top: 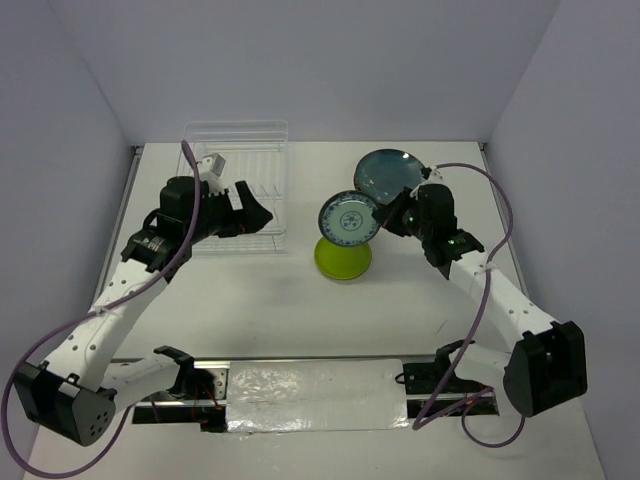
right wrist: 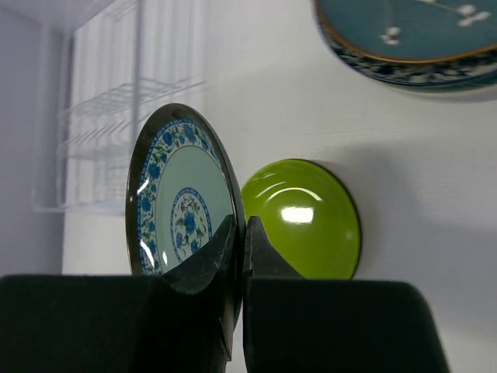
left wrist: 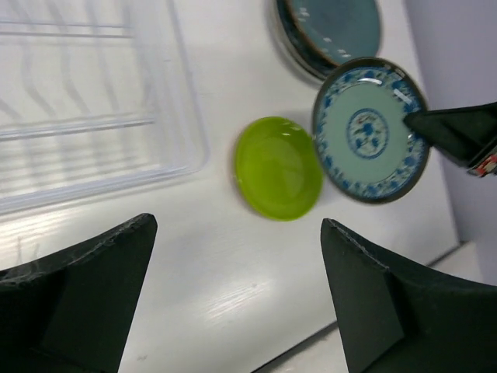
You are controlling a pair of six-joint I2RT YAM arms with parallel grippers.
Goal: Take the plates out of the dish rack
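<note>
Pinching the small blue-patterned plate (right wrist: 182, 194) by its rim in the right gripper (right wrist: 242, 229), fingers closed hard on the edge, near the middle of the table (top: 280, 315), just past the far edge of the green plate (top: 343, 258). Gripping at the rim for want of any other hold for two thin fingers; carrying it tilted on edge, probably to lay it flat on or beside the green one. Hovering wide open and empty with the left gripper (left wrist: 238, 224) at the near right corner of the dish rack (top: 237, 185), toward the far left corner of the table, seemingly poised for another reach in. Keeping unloaded pieces apart from the rack: large dark teal plate (top: 390, 172) toward the far right corner, at least one more rim visible beneath. Hard to say through the clear plastic whether any plate remains among the tines; none made out. Impossible to tell whether the held plate touches the green one. Cut off at the frame edge in both wrist views: part of the teal plate and whatever lies under it
</note>
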